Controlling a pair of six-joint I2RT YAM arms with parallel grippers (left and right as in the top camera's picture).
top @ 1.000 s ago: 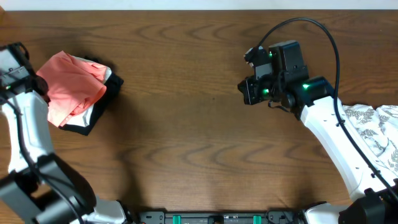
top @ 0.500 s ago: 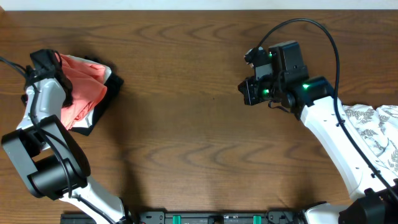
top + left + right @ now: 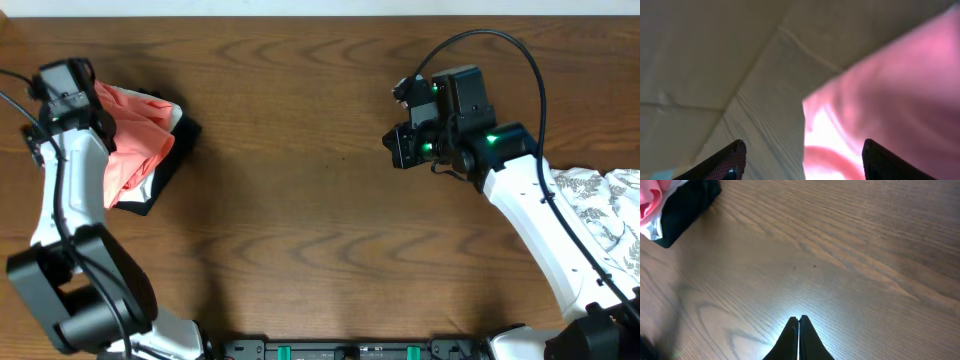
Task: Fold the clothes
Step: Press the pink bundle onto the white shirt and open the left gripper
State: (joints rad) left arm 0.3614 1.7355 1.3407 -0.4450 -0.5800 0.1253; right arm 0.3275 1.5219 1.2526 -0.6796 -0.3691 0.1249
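The salmon-pink clothes (image 3: 135, 150) lie folded at the far left of the table, on top of a small pile. My left gripper (image 3: 68, 82) is over the garment's far left end. In the left wrist view its jaws (image 3: 802, 160) are open, with pink fabric (image 3: 890, 95) close in front on the right and a pale ribbed surface (image 3: 730, 75) on the left. Nothing is held. My right gripper (image 3: 396, 148) is shut and empty over bare wood right of centre. Its closed fingertips (image 3: 799, 321) hover above the table. The pink garment's edge (image 3: 650, 200) shows at that view's top left.
Under the pink garment lie a white layer (image 3: 160, 172) and a black garment (image 3: 148, 200), which also shows in the right wrist view (image 3: 690, 200). A white cloth with grey leaf print (image 3: 600, 205) lies at the right edge. The table (image 3: 300, 230) is dark wood.
My left arm has swung from the table's left edge in over the far left end of the pink garment. The right arm has not moved.
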